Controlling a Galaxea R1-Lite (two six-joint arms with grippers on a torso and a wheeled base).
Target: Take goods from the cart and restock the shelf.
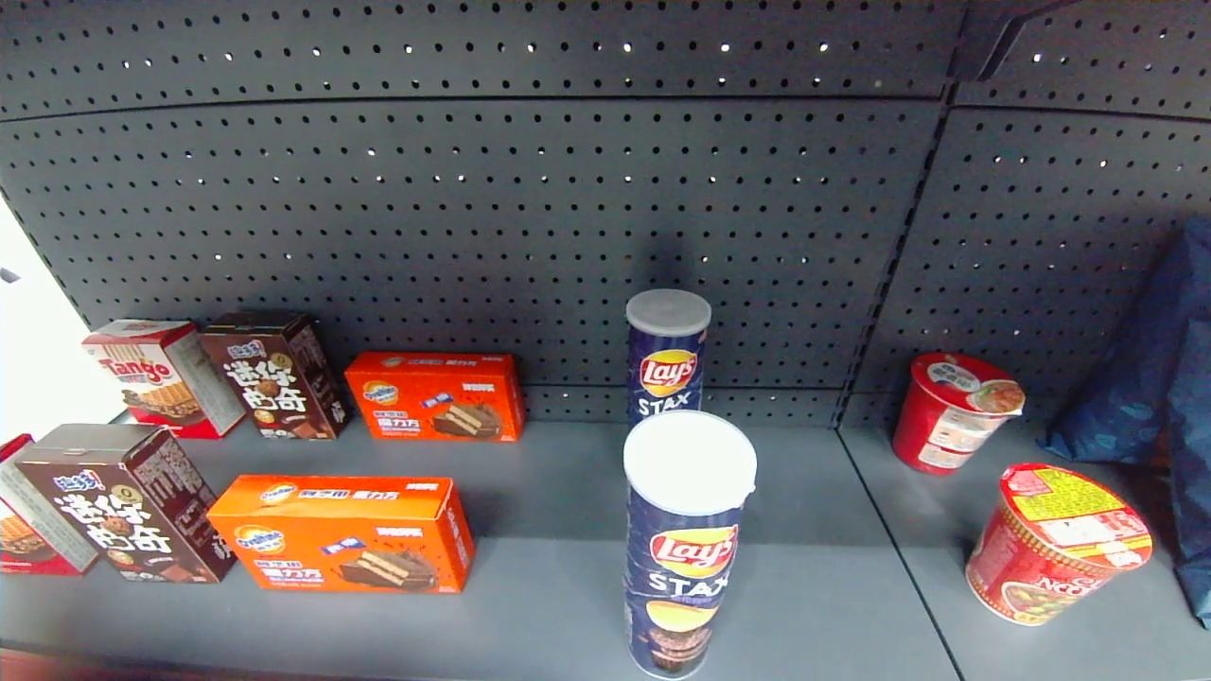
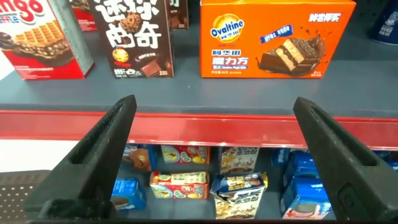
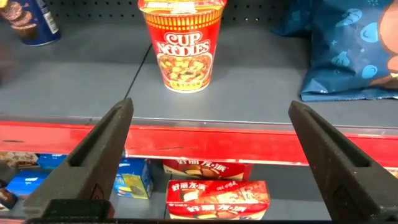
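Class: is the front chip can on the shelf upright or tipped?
Upright: the front chip can stands on its base, white lid on top.

A shop aisle is showing. A grey metal shelf (image 1: 549, 605) backed by a perforated panel (image 1: 473, 208) is carrying retail goods facing outward: orange snack boxes (image 1: 345, 534), crisp tubes (image 1: 689, 539) and cup noodles (image 1: 1055, 544). A red strip (image 2: 211, 127) is running along the shelf's front edge, and more packaged snacks (image 2: 180, 185) are sitting on the tier below.
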